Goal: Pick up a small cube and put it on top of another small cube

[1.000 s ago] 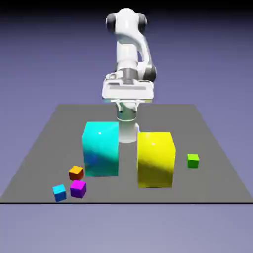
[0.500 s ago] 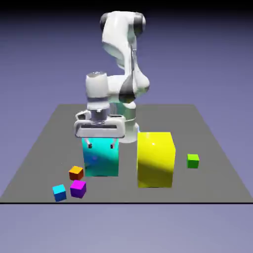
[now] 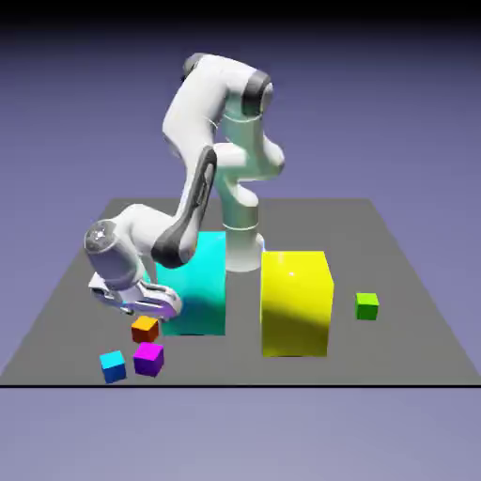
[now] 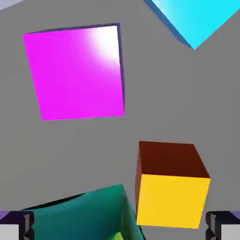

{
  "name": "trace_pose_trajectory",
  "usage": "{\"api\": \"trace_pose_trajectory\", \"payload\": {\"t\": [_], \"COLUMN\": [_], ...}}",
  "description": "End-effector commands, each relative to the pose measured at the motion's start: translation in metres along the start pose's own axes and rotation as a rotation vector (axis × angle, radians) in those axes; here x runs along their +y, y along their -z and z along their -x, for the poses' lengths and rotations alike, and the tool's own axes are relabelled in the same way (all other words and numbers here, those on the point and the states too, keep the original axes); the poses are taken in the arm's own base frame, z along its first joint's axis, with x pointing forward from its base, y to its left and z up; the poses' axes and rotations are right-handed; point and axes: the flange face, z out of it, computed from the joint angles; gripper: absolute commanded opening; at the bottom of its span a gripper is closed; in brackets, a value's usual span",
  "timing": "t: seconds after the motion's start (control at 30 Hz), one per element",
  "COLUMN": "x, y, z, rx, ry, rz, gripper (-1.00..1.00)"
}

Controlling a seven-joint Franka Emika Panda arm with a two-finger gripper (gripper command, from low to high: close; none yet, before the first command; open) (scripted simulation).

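The small orange cube (image 3: 145, 329) lies on the grey table in front of the big cyan block's left corner. My gripper (image 3: 142, 309) hangs just above it, tilted, jaws spread wide and empty. In the hand view the orange cube (image 4: 171, 189) shows large at the lower right, inside the gap of my gripper (image 4: 120, 227) and closer to the right fingertip (image 4: 223, 226) than to the left fingertip (image 4: 17, 225). The small green cube (image 3: 366, 305) rests far off on the exterior view's right, beyond the yellow block.
A big cyan block (image 3: 197, 282) stands right behind the hand, and a big yellow block (image 3: 296, 302) beside it. A tiny purple cube (image 3: 148, 358) (image 4: 75, 72) and a tiny blue cube (image 3: 113, 365) (image 4: 197, 18) lie close in front of the orange one.
The arm has swung down from high over the blocks toward the exterior view's left, ending low over the orange cube. The jaws have widened. No cube has moved.
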Motion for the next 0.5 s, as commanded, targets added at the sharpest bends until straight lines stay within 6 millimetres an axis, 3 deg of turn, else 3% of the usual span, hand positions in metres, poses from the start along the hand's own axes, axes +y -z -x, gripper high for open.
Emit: {"api": "trace_pose_trajectory", "payload": {"t": [0.0, 0.07, 0.17, 0.2, 0.23, 0.27, 0.37, 0.47], "x": [0.003, 0.005, 0.0, 0.0, 0.0, 0.0, 0.004, -0.032], "y": [-0.006, -0.009, -0.068, -0.076, -0.076, -0.076, -0.017, -0.006], "z": [-0.008, -0.012, -0.017, -0.018, -0.018, -0.018, -0.013, 0.02], "rx": [-0.024, -0.036, -0.036, -0.036, -0.036, -0.036, -0.036, 0.048], "ry": [-0.013, -0.02, -0.019, -0.02, -0.02, -0.02, -0.019, 0.099], "rz": [0.026, 0.038, 0.038, 0.038, 0.038, 0.038, 0.038, 0.099], "gripper": [0.0, 0.0, 0.0, 0.0, -1.0, -1.0, -1.0, -1.0]}}
